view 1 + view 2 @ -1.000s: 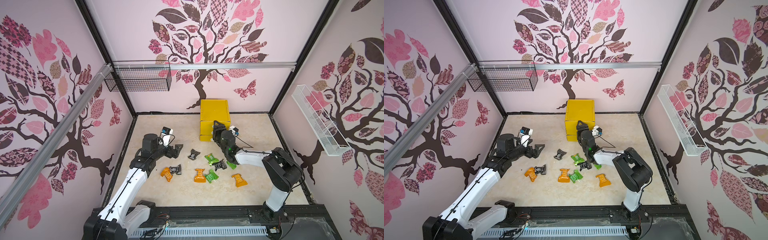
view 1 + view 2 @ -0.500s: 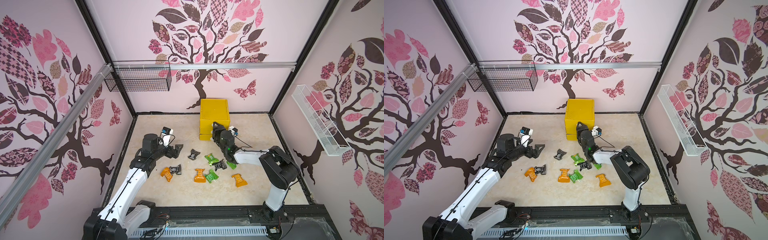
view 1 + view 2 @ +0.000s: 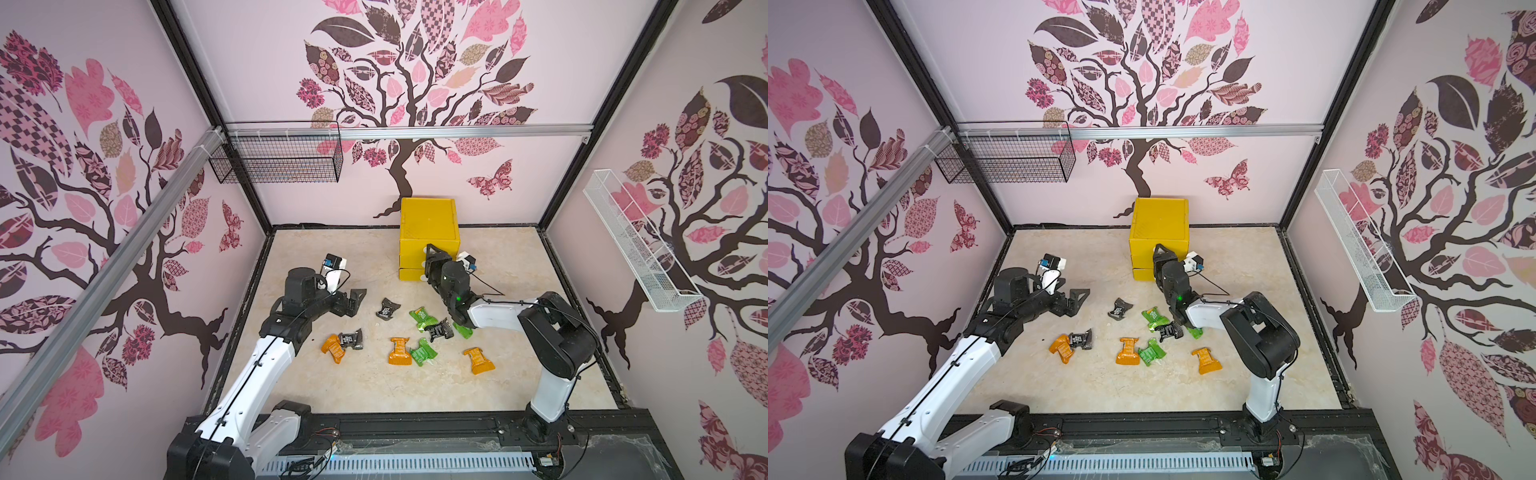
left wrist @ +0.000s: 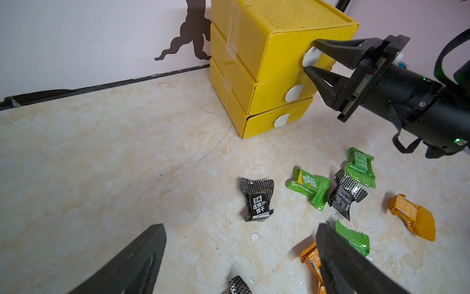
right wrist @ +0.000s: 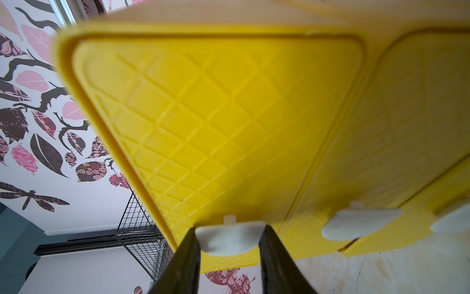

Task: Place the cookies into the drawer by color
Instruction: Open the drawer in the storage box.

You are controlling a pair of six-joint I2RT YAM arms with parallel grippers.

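Right tool (image 5: 229,228) at the yellow drawer (image 3: 428,216) — its fingers (image 5: 274,259) bracket the top white pull tab (image 4: 310,58), apparently pinching it. Left tool (image 3: 356,300) hovers spread wide near a black cookie (image 3: 388,308). All nine cookies (image 3: 400,351) lie scattered on the bench (image 3: 332,257), in front of the drawer.

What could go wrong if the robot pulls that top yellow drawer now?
1. The right jaws pinch only the small white top tab; they might slip off.
2. Nothing visibly holds the drawer box down, so it might slide or tip instead of opening.
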